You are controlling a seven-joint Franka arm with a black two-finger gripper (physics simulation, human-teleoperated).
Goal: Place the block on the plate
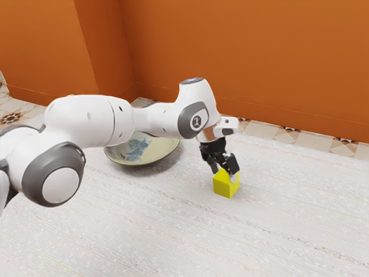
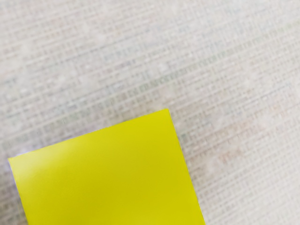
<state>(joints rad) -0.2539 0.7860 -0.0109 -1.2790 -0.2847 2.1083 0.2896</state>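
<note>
One yellow block (image 1: 225, 188): upright on the table (image 1: 173, 231), just beneath the hand (image 1: 224, 175), no gap visible under it.
Hand to block: close at its top, pointing downward; in the exterior view the hand's lower end overlaps the block's upper part.
Hand's state: whether it is released or grasping the block, I cannot tell.
Block's long axis: none to speak of; it looks like a cube, so either pair of opposite sides should serve.
Block's turn: in the wrist view its edges run slantwise to the view, so a small twist of the hand may be wanted if the grip is not made.
Plate (image 1: 139, 163): well apart from the block, toward the exterior view's left and somewhat farther back, partly hidden by the arm (image 1: 86, 124).
Step in hand: getting, or making sure of, a firm hold; the placing is not yet done.
Next move, as I judge it: secure the block, raise it straight up, then carry it across toward the plate.
Risk: crossing too low could strike the block against the plate's raised rim.
</note>
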